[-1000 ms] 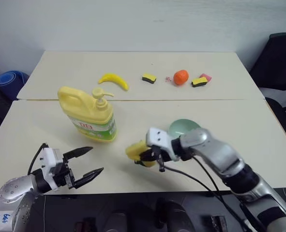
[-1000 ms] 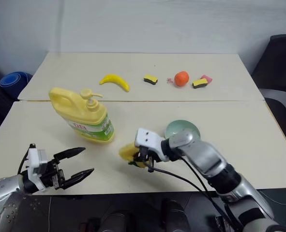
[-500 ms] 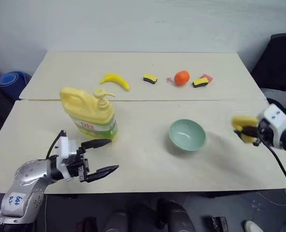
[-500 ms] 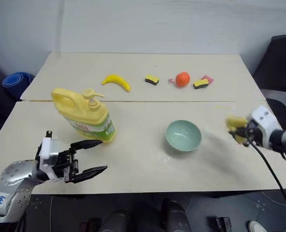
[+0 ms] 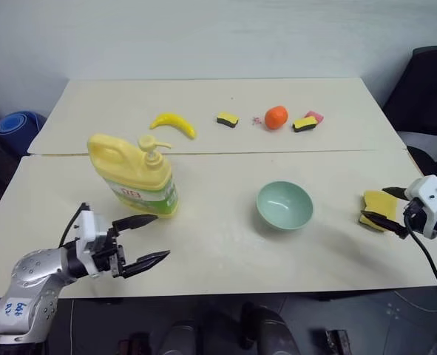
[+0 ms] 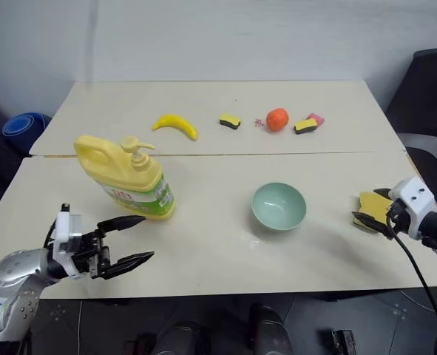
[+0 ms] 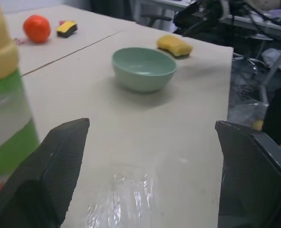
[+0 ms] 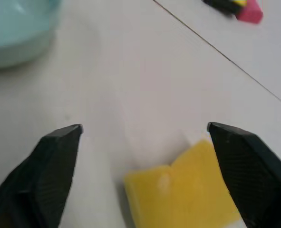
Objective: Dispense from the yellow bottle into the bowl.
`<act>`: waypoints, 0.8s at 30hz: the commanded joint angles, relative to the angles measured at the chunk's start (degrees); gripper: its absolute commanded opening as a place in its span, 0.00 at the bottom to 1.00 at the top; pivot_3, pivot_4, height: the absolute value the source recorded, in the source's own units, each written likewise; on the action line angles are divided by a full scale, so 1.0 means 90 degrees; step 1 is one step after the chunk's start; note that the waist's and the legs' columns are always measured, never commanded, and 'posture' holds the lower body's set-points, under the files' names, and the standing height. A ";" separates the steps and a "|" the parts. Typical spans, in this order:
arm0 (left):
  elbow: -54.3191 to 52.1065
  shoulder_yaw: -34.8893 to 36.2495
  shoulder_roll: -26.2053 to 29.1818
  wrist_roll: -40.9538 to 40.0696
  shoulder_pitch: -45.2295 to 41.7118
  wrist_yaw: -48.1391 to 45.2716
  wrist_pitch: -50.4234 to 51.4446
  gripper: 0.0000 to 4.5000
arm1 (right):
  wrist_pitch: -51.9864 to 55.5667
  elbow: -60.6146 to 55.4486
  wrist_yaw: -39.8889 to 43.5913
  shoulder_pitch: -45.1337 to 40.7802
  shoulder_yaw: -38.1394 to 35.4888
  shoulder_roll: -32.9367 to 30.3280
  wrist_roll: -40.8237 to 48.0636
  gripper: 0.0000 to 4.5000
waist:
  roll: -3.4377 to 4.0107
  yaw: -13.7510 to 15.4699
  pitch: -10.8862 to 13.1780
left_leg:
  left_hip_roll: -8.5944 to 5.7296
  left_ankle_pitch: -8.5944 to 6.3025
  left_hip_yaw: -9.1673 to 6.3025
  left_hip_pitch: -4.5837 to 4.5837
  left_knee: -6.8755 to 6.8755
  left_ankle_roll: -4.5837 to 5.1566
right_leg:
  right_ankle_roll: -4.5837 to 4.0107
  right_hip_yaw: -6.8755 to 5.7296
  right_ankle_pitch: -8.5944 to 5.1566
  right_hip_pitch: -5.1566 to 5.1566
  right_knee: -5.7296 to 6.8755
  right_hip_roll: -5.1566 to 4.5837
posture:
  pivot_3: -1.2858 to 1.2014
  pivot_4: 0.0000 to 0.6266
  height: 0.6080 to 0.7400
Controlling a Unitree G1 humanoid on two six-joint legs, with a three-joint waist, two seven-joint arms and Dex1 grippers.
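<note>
The yellow bottle [image 5: 133, 174], a jug with a pump top, stands upright on the near table's left half. The mint-green bowl [image 5: 285, 205] sits right of centre, well apart from it. My left gripper [image 5: 161, 235] hovers open just in front of the bottle's base, holding nothing; the left wrist view looks past its fingers [image 7: 59, 161] to the bowl [image 7: 143, 68]. Near the table's right edge my right gripper [image 5: 374, 203] is open, its jaws wide on either side of a yellow sponge [image 8: 183, 190] that lies on the table.
On the far table lie a banana [image 5: 174, 122], a small sponge [image 5: 228, 119], an orange [image 5: 276, 117] and two more sponges [image 5: 307, 122]. A black chair [image 5: 427, 92] stands at the right, a blue roll [image 5: 15, 123] at the left.
My right gripper carried the yellow sponge from the table's middle to its right edge, then opened; the sponge now lies on the table. The left gripper has barely shifted and stays open.
</note>
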 commanded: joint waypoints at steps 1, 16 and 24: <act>0.0042 0.0388 -0.0017 0.0045 0.0315 -0.0026 -0.0282 1.00 | 0.0886 -0.2448 0.0349 0.0618 -0.0174 -0.0059 0.0953 0.99 | 0.0003 0.0016 0.0000 | -0.0001 0.0000 -0.0002 -0.0001 0.0000 0.0001 | 0.0000 -0.0001 0.0000 -0.0001 -0.0002 -0.0004 | 0.52 0.24 1.00; 0.0039 0.0294 -0.0058 0.0108 0.0197 0.0055 -0.0383 1.00 | 0.2199 -0.3956 -0.1673 0.0227 0.2692 0.1535 -0.1055 0.99 | -0.0002 0.0125 -0.0003 | -0.0012 -0.0019 -0.0011 -0.0007 0.0000 0.0003 | -0.0003 -0.0007 -0.0002 -0.0013 -0.0027 -0.0013 | 0.52 0.24 1.00; -0.0060 0.0404 -0.0241 0.0076 0.0209 0.0371 -0.0380 1.00 | 0.1706 -0.3180 -0.1844 -0.0327 0.3067 0.1980 -0.1625 0.46 | -0.0004 0.0087 -0.0004 | -0.0010 -0.0014 -0.0011 -0.0007 0.0000 0.0005 | -0.0002 -0.0011 -0.0001 -0.0012 -0.0001 -0.0007 | 0.52 0.24 1.00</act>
